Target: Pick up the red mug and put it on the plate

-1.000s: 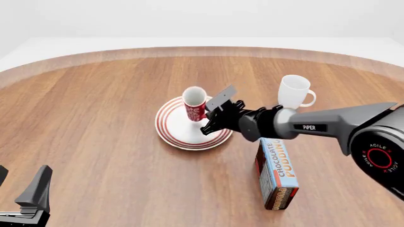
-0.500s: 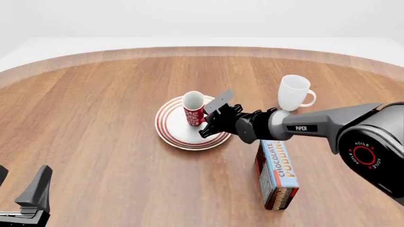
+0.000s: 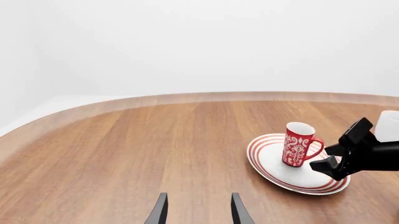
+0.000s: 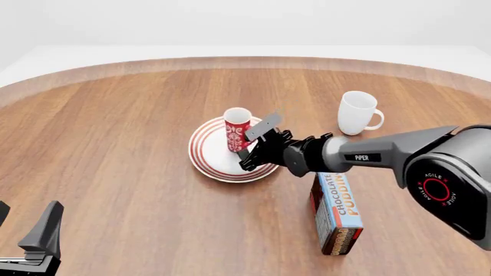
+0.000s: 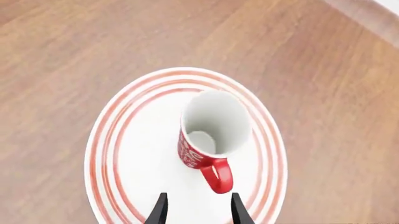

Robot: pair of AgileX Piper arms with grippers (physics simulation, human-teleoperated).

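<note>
The red mug stands upright on the plate near the table's middle, handle turned toward my right gripper. That gripper is open just on the near right of the mug, over the plate's rim, holding nothing. In the right wrist view the mug shows its white inside, and its handle lies just ahead of the spread fingertips of the right gripper, above the plate. The left wrist view shows the mug, the plate and the right gripper. My left gripper rests open at the near left corner.
A plain white mug stands to the right of the plate, beyond my right arm. A chocolate pudding box lies on the table under that arm, near right. The table's curved far edge runs across the back.
The red mug has settled a little lower onto the plate and stands free. My right gripper has drawn back slightly toward the near side. The left arm has not moved.
</note>
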